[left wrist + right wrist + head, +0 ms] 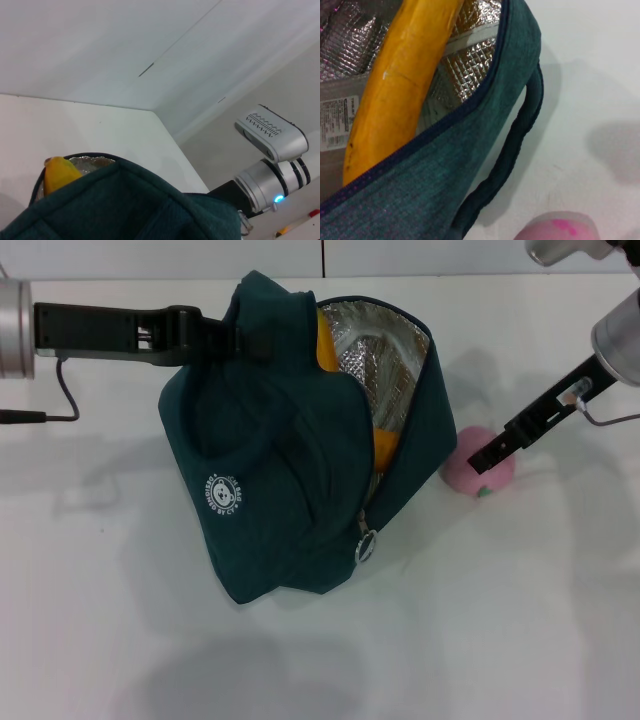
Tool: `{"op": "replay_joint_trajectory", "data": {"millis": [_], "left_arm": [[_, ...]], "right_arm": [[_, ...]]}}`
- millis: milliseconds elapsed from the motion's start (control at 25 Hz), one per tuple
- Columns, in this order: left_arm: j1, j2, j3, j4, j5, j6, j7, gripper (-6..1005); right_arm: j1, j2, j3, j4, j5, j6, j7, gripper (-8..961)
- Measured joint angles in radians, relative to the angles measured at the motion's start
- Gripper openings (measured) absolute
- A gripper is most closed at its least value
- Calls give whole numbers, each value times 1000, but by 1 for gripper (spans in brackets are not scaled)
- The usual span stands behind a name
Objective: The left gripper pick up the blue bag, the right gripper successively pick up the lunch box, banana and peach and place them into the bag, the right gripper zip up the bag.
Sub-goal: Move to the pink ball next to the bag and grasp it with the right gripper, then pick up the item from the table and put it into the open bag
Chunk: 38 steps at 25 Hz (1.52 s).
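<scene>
The blue bag [280,460] stands open in the middle of the white table, its foil lining [385,340] showing. My left gripper [205,332] reaches in from the left and is shut on the bag's upper left fabric. The banana [385,445] lies inside the bag and also shows in the right wrist view [400,90]. The lunch box [337,122] lies under it, with its label and part of its clear lid showing. The peach [460,475] sits on the table just right of the bag. My right gripper [487,456] hangs directly over the peach, very close to it.
The zipper pull ring [366,547] hangs at the bag's front edge. One loop handle [515,145] lies on the table between the bag and the peach [555,227]. A black cable [60,390] runs at the far left. The table edge and wall lie behind.
</scene>
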Motion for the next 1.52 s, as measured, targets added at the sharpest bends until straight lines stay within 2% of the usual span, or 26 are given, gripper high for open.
{"op": "replay_joint_trajectory", "data": {"millis": [200,640,880,1320,1520], "left_arm": [[0,0,0,0,0,0,0,77],[-8,5,0,-24,0,0,7,78],[-9,7,0,-25,0,0,8,78],[-9,8,-1,-25,0,-2,12,79],[-7,8,-3,-25,0,-2,12,80]], "right_arm": [[-4,3,-48,17,6,42,0,791],[2,5,-53,21,24,52,0,694],[3,3,-65,21,24,54,-2,467],[5,0,-75,12,24,48,-4,247],[-15,-1,-42,-33,26,40,-3,133]]}}
